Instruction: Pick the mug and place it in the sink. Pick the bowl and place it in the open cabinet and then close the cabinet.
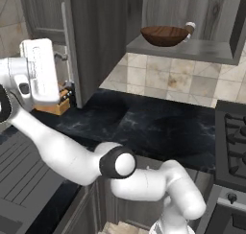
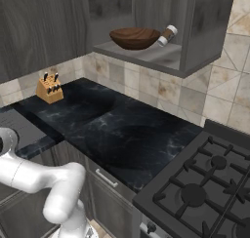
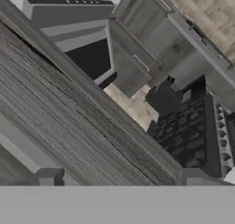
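The brown wooden bowl point(image 1: 164, 35) point(image 2: 134, 37) sits on the shelf inside the open cabinet point(image 1: 192, 50) point(image 2: 146, 54). The cabinet's door point(image 1: 98, 41) stands swung out towards me, its slim silver handle point(image 1: 63, 22) on the outer face. My white hand point(image 1: 37, 67) hovers at that outer face, beside the handle's lower part. In the hand view my gripper point(image 3: 121, 177) is open and holds nothing, with the door's wood grain point(image 3: 69, 122) close in front. The sink's ribbed drainboard point(image 1: 24, 180) lies at the lower left. The mug is out of view.
A small shaker bottle point(image 1: 190, 28) point(image 2: 167, 34) lies beside the bowl on the shelf. A wooden knife block point(image 1: 58, 103) point(image 2: 49, 89) stands on the black marble counter point(image 1: 153, 125) point(image 2: 127, 129). A gas stove point(image 1: 233, 137) point(image 2: 205, 188) is at the right.
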